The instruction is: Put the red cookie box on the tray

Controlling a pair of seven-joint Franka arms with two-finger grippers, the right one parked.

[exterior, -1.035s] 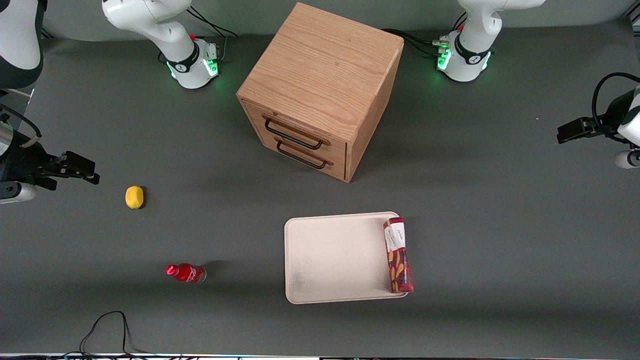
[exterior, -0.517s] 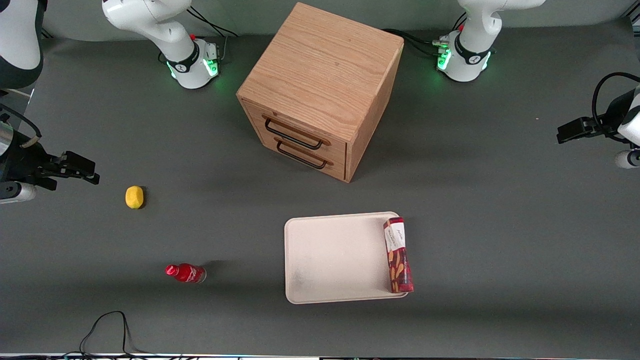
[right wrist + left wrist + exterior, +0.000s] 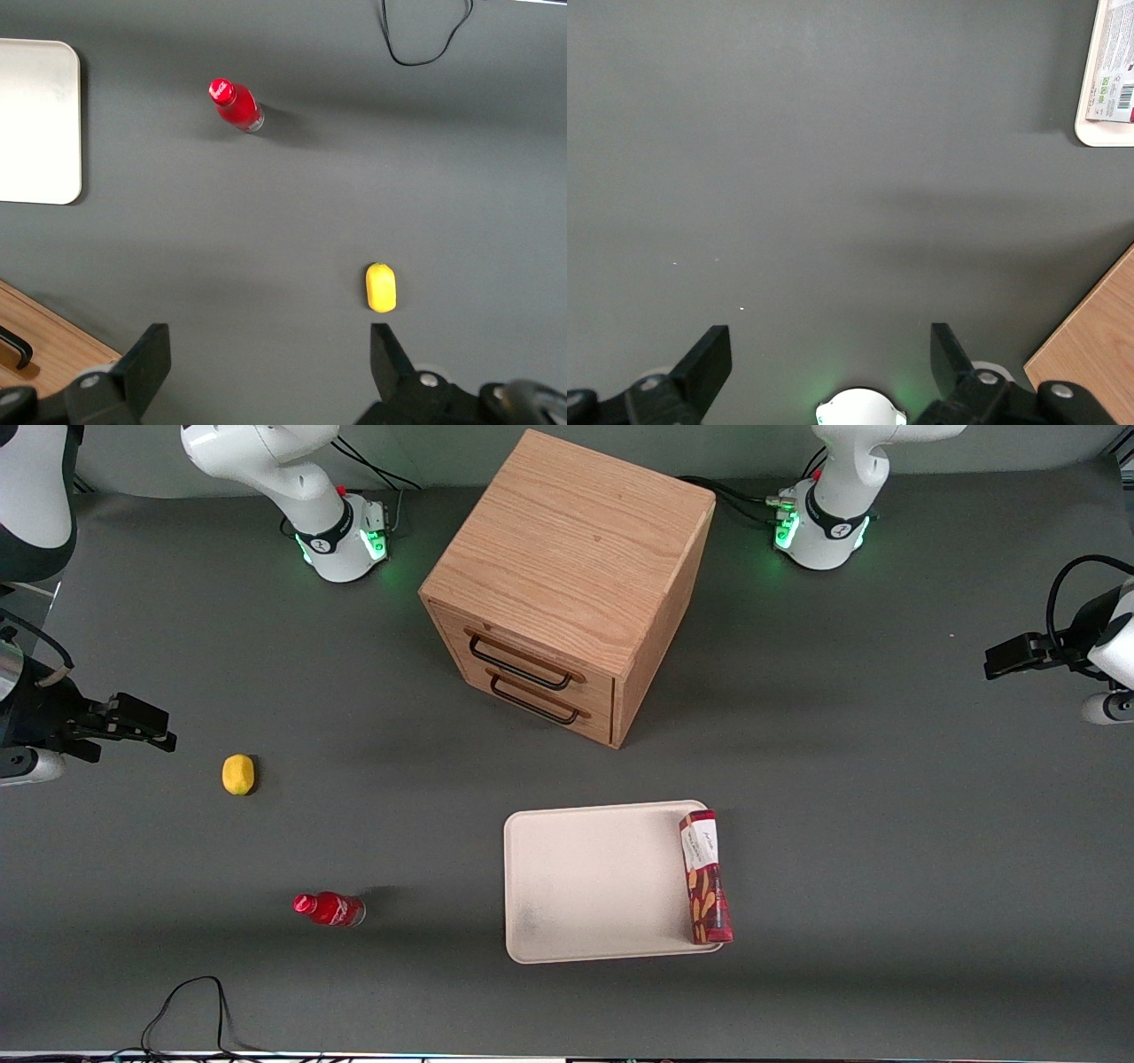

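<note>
The red cookie box [image 3: 705, 877] lies flat along the edge of the cream tray [image 3: 594, 886] that faces the working arm's end of the table. It rests on the tray, and its end nearer the front camera sticks slightly over the rim. My left gripper [image 3: 992, 662] hovers well away from it, toward the working arm's end of the table and farther from the front camera. The left wrist view shows the gripper [image 3: 830, 354] open over bare grey table with nothing between its fingers. That view also catches the box's white label [image 3: 1116, 62] and a tray corner [image 3: 1099, 135].
A wooden two-drawer cabinet [image 3: 567, 584] stands farther from the front camera than the tray. A small red bottle [image 3: 329, 909] and a yellow lemon [image 3: 237, 774] lie toward the parked arm's end. A black cable [image 3: 190, 1001] loops near the front edge.
The left arm's wrist has shifted very slightly. The box and the tray have not moved.
</note>
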